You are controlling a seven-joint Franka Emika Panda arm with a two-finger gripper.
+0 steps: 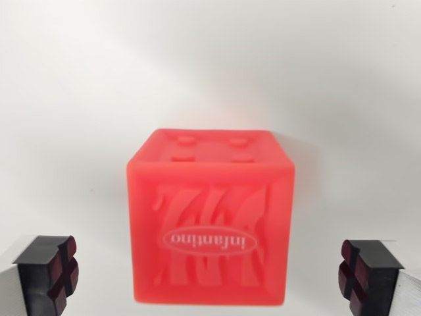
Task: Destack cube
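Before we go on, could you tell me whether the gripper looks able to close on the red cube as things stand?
Probably yes. The gripper is open, its fingers standing apart on either side of the red cube, and nothing else lies between them.

End effector (210, 273) agape (fingers wide)

looks like a lab or test bench setup. plain white surface (79, 131) fills the whole wrist view, evenly lit, blending into a white backdrop with no visible seam. only prop on it is a red toy cube (210, 224) embossed "infantino". no household items visible.
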